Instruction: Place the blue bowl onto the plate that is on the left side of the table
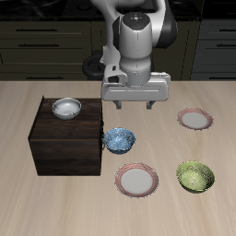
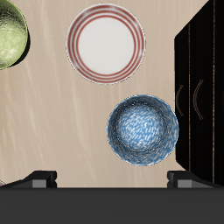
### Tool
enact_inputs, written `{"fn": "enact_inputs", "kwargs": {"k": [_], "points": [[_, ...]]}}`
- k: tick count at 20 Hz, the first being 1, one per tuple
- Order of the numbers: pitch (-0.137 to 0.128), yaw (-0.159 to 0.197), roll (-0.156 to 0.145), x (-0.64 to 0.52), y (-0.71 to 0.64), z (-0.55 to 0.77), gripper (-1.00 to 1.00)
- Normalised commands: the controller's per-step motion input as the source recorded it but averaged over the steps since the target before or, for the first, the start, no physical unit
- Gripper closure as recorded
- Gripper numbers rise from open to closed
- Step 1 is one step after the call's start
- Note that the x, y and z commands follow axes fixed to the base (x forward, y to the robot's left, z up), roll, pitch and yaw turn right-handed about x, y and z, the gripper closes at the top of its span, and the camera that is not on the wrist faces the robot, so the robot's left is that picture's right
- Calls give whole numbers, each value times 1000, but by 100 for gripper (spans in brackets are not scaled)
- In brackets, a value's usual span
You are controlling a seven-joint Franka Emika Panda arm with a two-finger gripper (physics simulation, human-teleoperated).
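blue bowl (image 1: 120,140): one, on worktop (image 1: 18,198) beside dark cabinet (image 1: 64,147)
bowls: three
plates: two
fingers (image 2: 39,179): spread, empty, above blue bowl

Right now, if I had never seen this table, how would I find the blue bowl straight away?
Start at the dark wooden cabinet standing on the table. The blue bowl sits on the tabletop right beside it, below the gripper. It is the only bowl speckled blue and white; the bowl on top of the cabinet is plain white-grey and the green bowl sits farther off.
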Motion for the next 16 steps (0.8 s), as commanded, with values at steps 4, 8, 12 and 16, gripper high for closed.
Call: {"fn": "enact_inputs", "kwargs": {"k": [4, 8, 12, 16], "points": [[17, 1, -23, 71, -36, -234, -100], [16, 6, -5, 60, 32, -235, -100], [26, 2, 3, 33, 19, -306, -100], [14, 13, -8, 33, -51, -199, -100]]}}
